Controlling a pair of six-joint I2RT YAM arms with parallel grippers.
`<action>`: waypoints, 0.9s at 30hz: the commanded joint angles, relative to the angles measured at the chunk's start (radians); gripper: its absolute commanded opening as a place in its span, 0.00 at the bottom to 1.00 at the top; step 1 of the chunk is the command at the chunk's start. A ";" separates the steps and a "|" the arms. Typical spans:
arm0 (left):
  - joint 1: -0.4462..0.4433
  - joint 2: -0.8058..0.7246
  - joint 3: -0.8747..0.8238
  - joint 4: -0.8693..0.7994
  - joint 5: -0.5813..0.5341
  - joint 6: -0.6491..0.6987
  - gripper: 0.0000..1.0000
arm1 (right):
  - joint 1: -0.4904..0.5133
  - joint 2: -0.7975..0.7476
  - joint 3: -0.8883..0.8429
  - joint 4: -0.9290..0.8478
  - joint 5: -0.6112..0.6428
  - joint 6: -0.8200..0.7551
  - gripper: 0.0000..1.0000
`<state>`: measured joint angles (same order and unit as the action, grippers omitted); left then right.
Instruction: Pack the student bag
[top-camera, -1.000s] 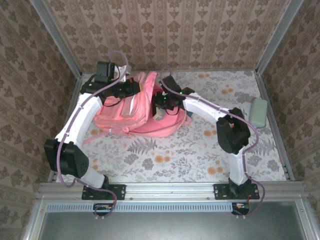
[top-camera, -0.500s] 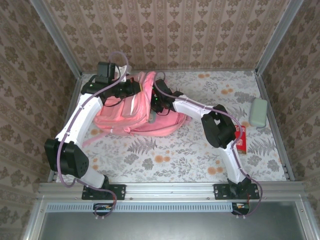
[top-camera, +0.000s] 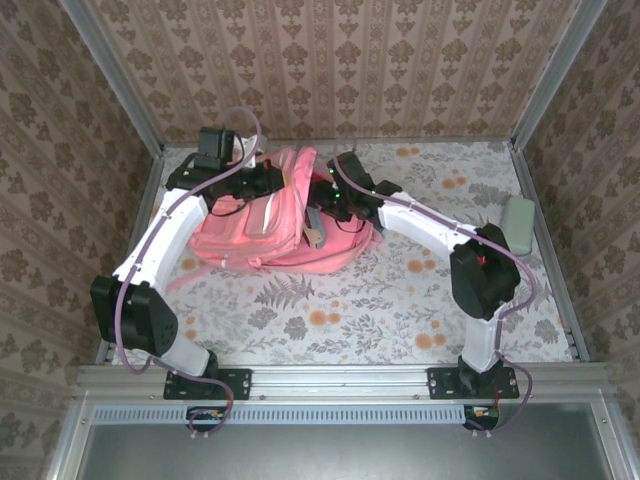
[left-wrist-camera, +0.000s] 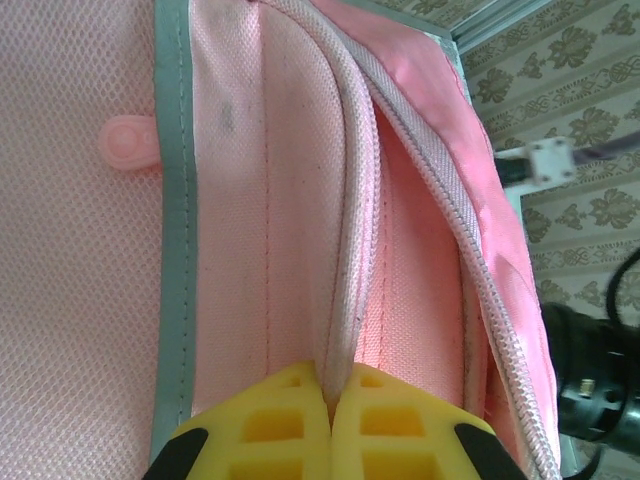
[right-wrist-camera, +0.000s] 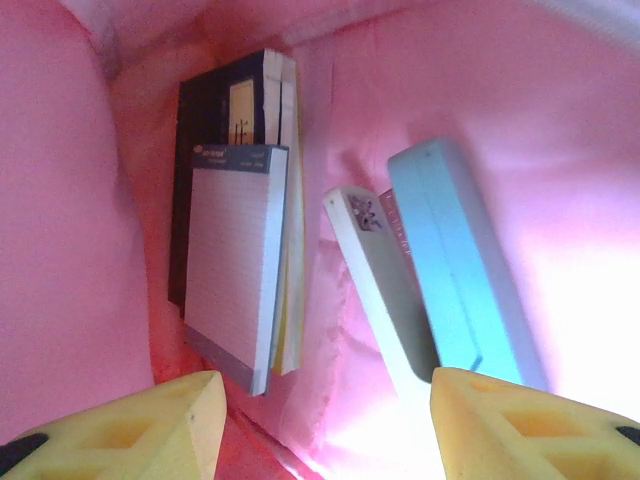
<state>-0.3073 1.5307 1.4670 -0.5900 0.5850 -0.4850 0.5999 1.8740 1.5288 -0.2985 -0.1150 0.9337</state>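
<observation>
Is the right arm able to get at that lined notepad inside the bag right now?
Probably yes. The right fingers stand open inside the bag, the notepad lies just ahead with nothing between, and the left fingers pinch the opening's edge.

No legible text: the lined notepad (right-wrist-camera: 235, 270) in the student bag (right-wrist-camera: 60, 200) bears blurred white print on its blue header; the dark book (right-wrist-camera: 205, 110) behind it carries a yellow label (right-wrist-camera: 241, 112) that is also unreadable.

Left arm (top-camera: 160, 235) stretched forward, left fingers (left-wrist-camera: 285, 425) pinched together; right arm (top-camera: 425, 228) likewise, right fingers (right-wrist-camera: 150, 420) apart
</observation>
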 joint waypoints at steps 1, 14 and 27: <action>-0.003 -0.026 -0.003 0.039 0.038 0.024 0.00 | -0.045 -0.108 -0.065 -0.100 0.101 -0.082 0.58; -0.037 -0.034 -0.022 0.059 0.052 0.025 0.00 | -0.441 -0.476 -0.370 -0.294 0.367 -0.366 0.99; -0.088 -0.035 -0.022 0.072 0.088 0.030 0.00 | -0.869 -0.348 -0.342 -0.309 0.408 -0.515 1.00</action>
<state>-0.3729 1.5307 1.4380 -0.5816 0.5911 -0.4747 -0.2234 1.4521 1.1465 -0.5602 0.2817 0.4583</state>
